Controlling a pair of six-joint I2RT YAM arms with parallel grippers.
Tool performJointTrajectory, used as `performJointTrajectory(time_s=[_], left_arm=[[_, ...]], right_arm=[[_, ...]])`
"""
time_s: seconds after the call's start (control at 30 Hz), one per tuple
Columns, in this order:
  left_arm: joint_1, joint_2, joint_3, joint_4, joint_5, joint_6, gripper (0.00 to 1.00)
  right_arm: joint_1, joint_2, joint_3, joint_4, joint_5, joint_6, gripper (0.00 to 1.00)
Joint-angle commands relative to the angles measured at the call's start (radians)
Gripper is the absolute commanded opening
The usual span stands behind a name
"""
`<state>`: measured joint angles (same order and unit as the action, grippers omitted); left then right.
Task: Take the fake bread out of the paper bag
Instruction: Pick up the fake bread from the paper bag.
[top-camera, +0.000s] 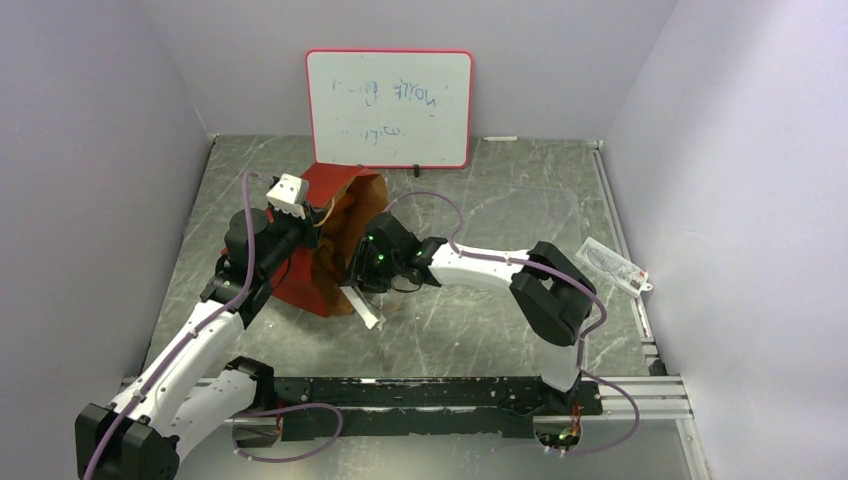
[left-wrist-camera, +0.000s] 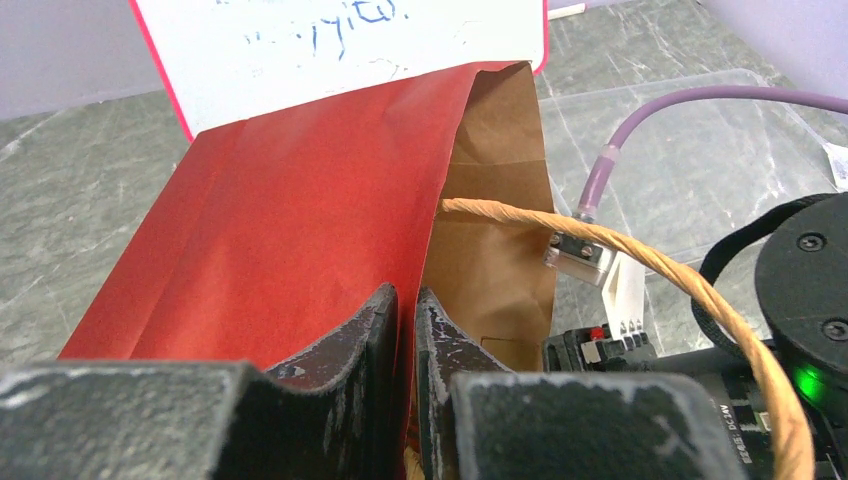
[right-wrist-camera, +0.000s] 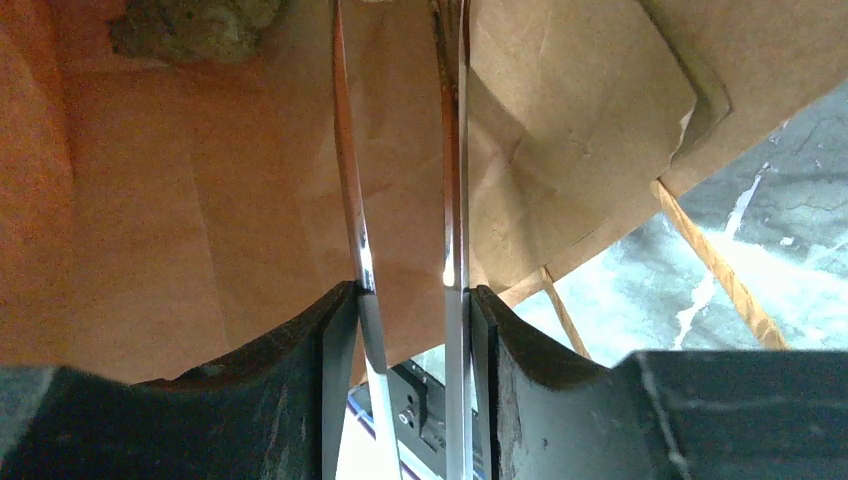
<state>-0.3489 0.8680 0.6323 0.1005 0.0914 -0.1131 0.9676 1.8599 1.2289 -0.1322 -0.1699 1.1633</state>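
Paper bag (left-wrist-camera: 280, 220) is risking tearing: left gripper (left-wrist-camera: 405, 297) clamping its rim, right gripper (right-wrist-camera: 411, 292) pushing part-squeezed tongs (right-wrist-camera: 456, 200) inside, tips unseen.

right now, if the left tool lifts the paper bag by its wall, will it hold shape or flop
Likely floppy: the paper bag shows creased, folded kraft walls. Pinched by the left tool on one wall only, it would probably sag. Seems light, so it may slide.

My left gripper (left-wrist-camera: 405, 300) pinches a wall edge of the paper bag (left-wrist-camera: 300, 200) with the whiteboard (left-wrist-camera: 350, 40) just beyond, while the tongs (right-wrist-camera: 455, 150) between my right gripper (right-wrist-camera: 410, 300) fingers reach ahead into the bag's mouth — a handle loop (right-wrist-camera: 720, 265) off to their right.
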Motion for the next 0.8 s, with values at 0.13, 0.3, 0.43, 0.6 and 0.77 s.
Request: performJointTrajectory(time_s=[0.13,0.3,0.43,0.6,0.77], left_arm=[[-0.009,0.001,0.007,0.085,0.033,-0.019,0.07],[-0.009,0.006,0.006,0.088,0.035,-0.02,0.07],[-0.008,0.009,0.009,0.084,0.031,-0.02,0.07],[-0.009,0.013,0.013,0.079,0.025,-0.02,0.07],[-0.009,0.022,0.029,0.064,-0.018,-0.02,0.07]], right_arm=[[-0.039,0.037,0.018,0.071,-0.05,0.012,0.44],[-0.061,0.072,0.031,0.109,-0.088,0.005,0.45],[-0.073,0.103,0.04,0.136,-0.117,0.001,0.45],[-0.083,0.129,0.041,0.185,-0.147,0.005,0.41],[-0.089,0.113,0.01,0.218,-0.164,0.012,0.22]])
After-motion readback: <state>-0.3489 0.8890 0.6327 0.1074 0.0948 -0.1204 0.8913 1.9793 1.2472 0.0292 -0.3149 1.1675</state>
